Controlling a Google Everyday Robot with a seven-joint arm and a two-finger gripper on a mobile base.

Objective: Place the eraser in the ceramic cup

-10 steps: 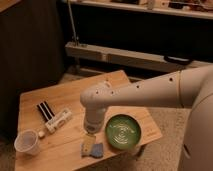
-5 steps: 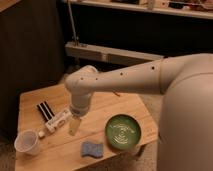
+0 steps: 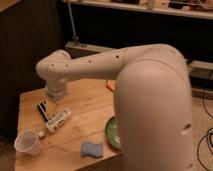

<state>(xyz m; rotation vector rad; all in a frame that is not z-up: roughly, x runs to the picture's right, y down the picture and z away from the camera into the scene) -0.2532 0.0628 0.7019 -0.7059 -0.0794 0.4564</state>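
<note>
The eraser (image 3: 43,109), a black block with white stripes, lies on the left part of the wooden table (image 3: 85,107), partly hidden by my arm's end. My gripper (image 3: 54,96) hangs high over the eraser's right end, pointing down. The ceramic cup (image 3: 27,142), pale and upright, stands at the table's front left corner, well apart from the gripper.
A whitish box (image 3: 58,120) lies just right of the eraser. A blue sponge (image 3: 92,149) sits near the front edge. A green bowl (image 3: 112,133) is half hidden behind my arm. An orange item (image 3: 111,86) lies at the back.
My arm has swung left across the table, from over the sponge and bowl to above the eraser. The objects on the table have not moved.
</note>
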